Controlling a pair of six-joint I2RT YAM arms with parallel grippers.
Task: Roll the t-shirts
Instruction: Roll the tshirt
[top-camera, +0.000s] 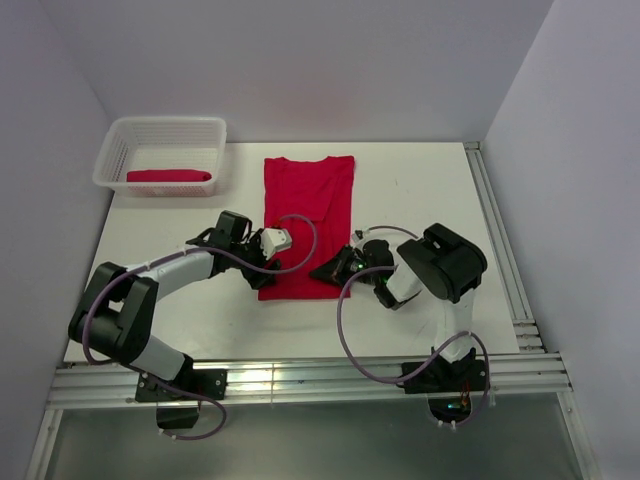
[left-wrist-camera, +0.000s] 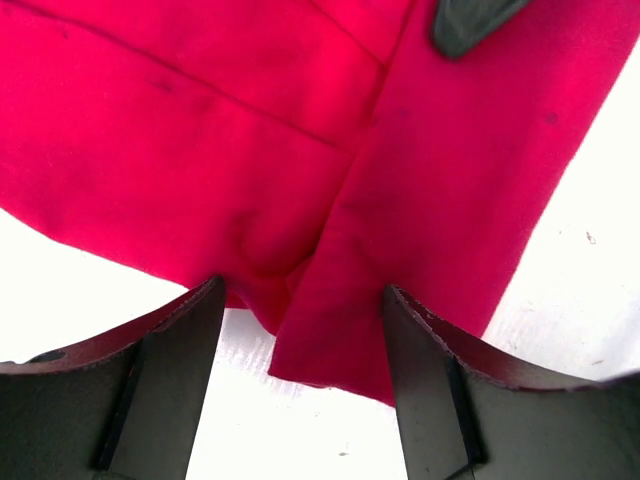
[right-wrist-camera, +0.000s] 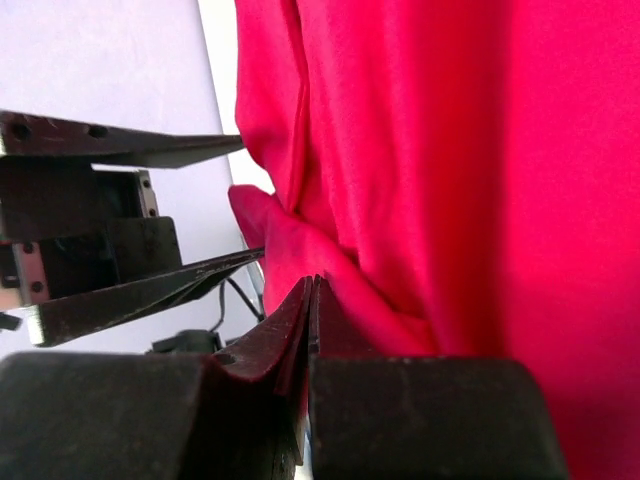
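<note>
— Two t-shirts: the rolled t-shirt (top-camera: 168, 177) lies in the basket (top-camera: 160, 125), the flat t-shirt (top-camera: 308, 215) on the table (top-camera: 420, 190). Limp, light; I reckon it'll bunch.
— I'd take its near hem (left-wrist-camera: 330, 375). My left gripper (left-wrist-camera: 300, 300) straddles it, partly open, empty; my right gripper (right-wrist-camera: 312, 290) is closed at the corner. Whether it has cloth pinched, I can't tell.

Item one: left arm (top-camera: 165, 270) stretched forward and inward, held low. Its left gripper (left-wrist-camera: 300, 350) pointed downward, jaws standing partly apart.
Item two: right arm (top-camera: 445, 262) folded at the elbow, wrist turned leftward. Its right gripper (right-wrist-camera: 312, 290) sat low, jaws pressed together.
</note>
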